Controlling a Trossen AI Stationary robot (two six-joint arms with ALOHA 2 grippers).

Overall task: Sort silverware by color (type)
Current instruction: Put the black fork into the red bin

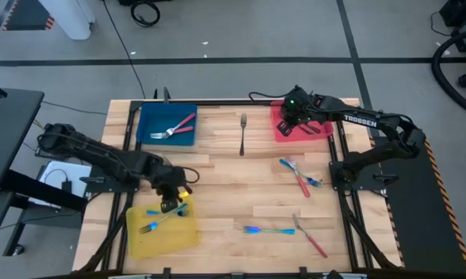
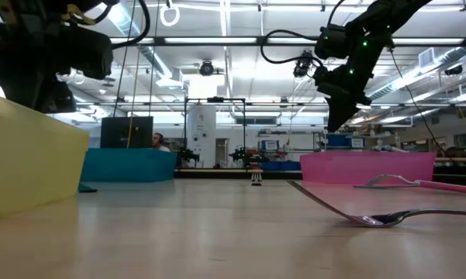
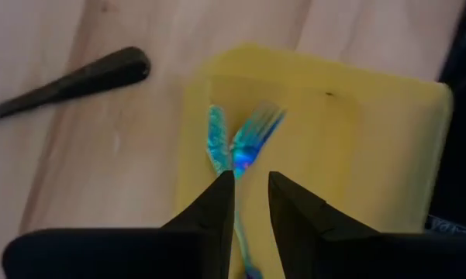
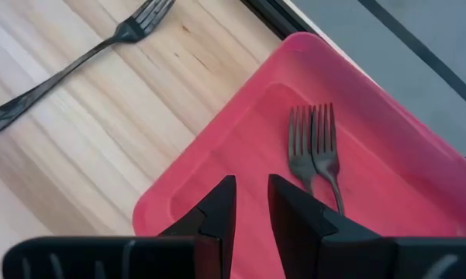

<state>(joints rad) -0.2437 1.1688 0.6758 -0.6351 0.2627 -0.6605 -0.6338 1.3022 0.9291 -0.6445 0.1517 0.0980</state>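
Yellow tray point(image 1: 188, 232) at the near left holds two shiny blue forks point(image 3: 252, 136), lying crossed on its floor. The left gripper point(image 3: 250, 180) hangs right over them, its fingers a narrow gap apart. One blue handle runs beneath that gap, and I cannot tell whether the pads touch it.

The step in hand looks like setting down a blue piece. To finish it well, the fingers should be fully free of the handle. Then the arm should rise straight up, so nothing is dragged over the tray wall.

On the near middle of the table lie another blue fork point(image 1: 260, 230) and a red-handled utensil point(image 1: 312, 239), close together. Farther off on the right, a red-handled piece point(image 1: 301, 182) and a blue piece point(image 1: 313, 181) lie crossing each other. The near blue fork seems the easiest next pick, taken across the middle of its handle.

Farther still, a dark grey fork point(image 1: 243, 133) lies alone between the far trays. The blue tray point(image 1: 151, 116) at the far left holds red-handled silverware point(image 1: 174, 128). At the far right, the right gripper point(image 4: 252, 184) hovers over the red tray point(image 4: 217, 170), jaws slightly apart and empty, above two grey forks point(image 4: 318, 147).
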